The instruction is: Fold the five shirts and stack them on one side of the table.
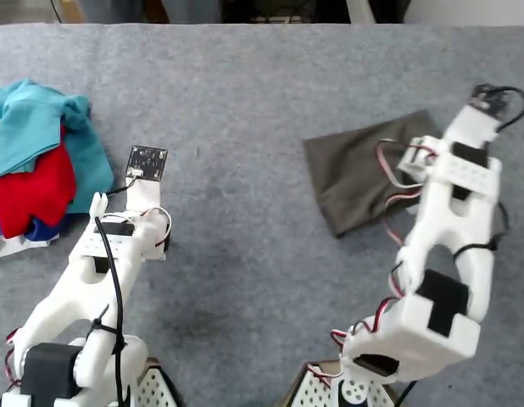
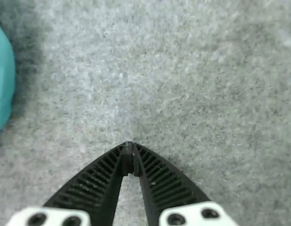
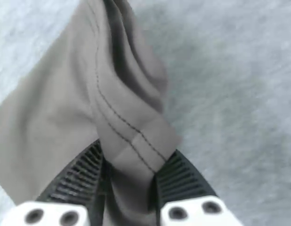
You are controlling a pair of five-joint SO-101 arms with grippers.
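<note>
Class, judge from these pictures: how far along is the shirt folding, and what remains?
Done: the grey shirt looks roughly folded, lying apart on the table. In hand: the right hand is shut on its edge; the left hand is shut, empty, over bare table. Left: the pile of teal, red and other shirts lies crumpled; no stack yet.

Beyond the jaws of the right gripper [image 3: 136, 159] the grey shirt [image 3: 112, 94] runs off the frame, and the fold between them hides their inner faces. Off to one side of the jaws of the left gripper [image 2: 129, 148], a teal cloth [image 2: 2, 89], probably a shirt, is cut off.
</note>
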